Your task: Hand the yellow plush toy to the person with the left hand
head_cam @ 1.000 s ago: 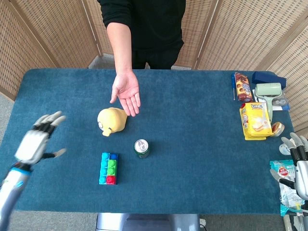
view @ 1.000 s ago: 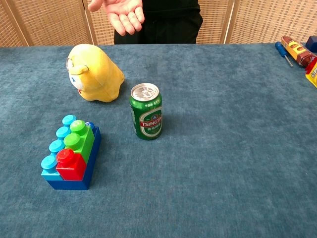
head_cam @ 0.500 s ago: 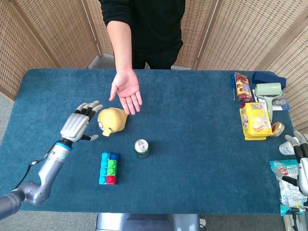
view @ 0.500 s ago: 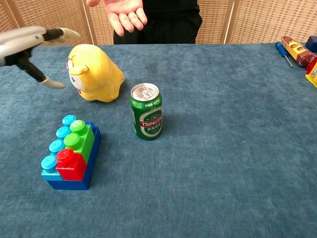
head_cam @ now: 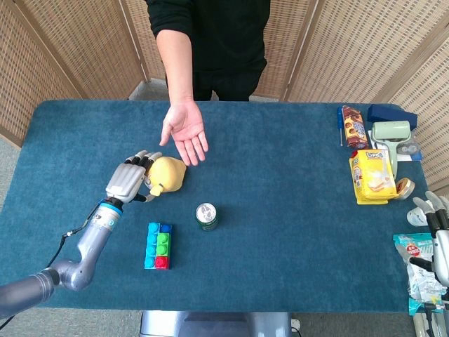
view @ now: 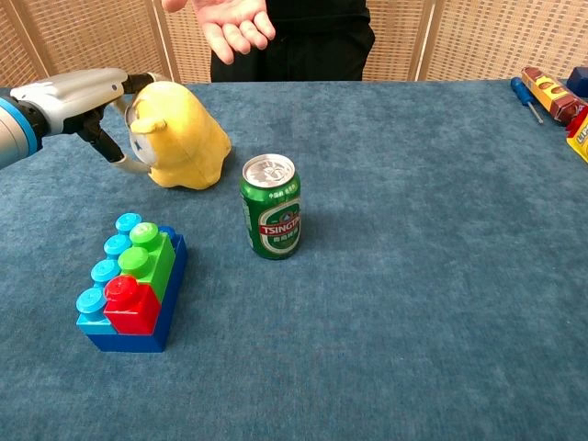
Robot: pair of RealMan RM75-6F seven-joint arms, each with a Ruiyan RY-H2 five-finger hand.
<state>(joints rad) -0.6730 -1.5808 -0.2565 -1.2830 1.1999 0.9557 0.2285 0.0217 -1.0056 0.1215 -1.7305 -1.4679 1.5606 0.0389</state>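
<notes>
Your left hand point(head_cam: 130, 181) has swept in from the table's left edge within the last second and now sits right against the yellow plush toy point(head_cam: 167, 175), fingers spread and reaching over its left side, thumb low by its face; nothing is clamped yet, so read this as the close of the approach, not a grasp. The toy lies where it has lain throughout, on the blue table point(head_cam: 280, 232) just below the person's open palm point(head_cam: 185, 131), which waits upturned and near. For the task, that means the reach is done and the closing of the fingers comes next, followed by a short lift toward the palm. The head view gives you the whole layout: the arm's line in, the toy between hand and palm, the green can point(head_cam: 206, 216) and the block stack point(head_cam: 159, 246) well clear on the near side, the snack packets point(head_cam: 372, 175) far off on the right, and your right hand point(head_cam: 436, 239) idle at the right edge, fingers apart and holding nothing. The chest view drops the right hand entirely but shows what the overhead angle hides: your left hand point(view: 87, 101) from the side, the fingers point(view: 138, 81) over the crown of the yellow plush toy point(view: 181, 136) and the thumb hooked beneath its snout, still with room to close.
</notes>
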